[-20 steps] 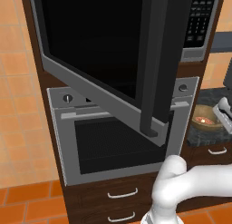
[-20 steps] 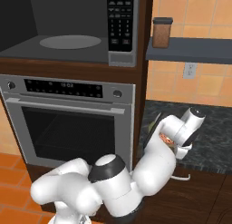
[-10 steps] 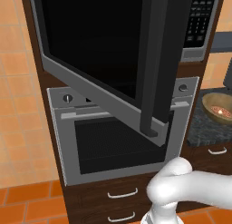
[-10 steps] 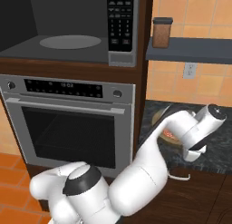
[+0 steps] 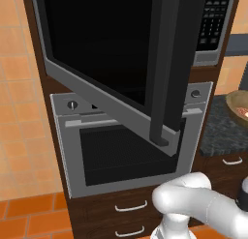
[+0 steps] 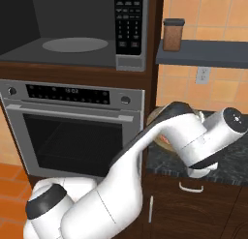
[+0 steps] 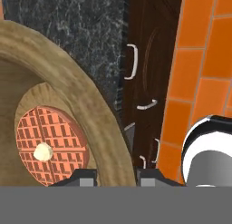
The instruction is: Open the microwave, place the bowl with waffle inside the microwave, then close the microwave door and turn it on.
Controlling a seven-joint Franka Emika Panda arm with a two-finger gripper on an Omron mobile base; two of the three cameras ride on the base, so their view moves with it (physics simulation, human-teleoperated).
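Gripper (image 7: 115, 175) clamped on the rim of the bowl with waffle (image 7: 68, 105) above the table (image 7: 81, 32); microwave door (image 5: 121, 64) open.

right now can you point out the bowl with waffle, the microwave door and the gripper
bowl with waffle (image 7: 68, 85): hand view, on its wooden rim.
microwave door (image 5: 97, 44): left base view, on the black glass panel.
gripper (image 7: 116, 177): hand view, midway between the two dark fingertips straddling the rim.
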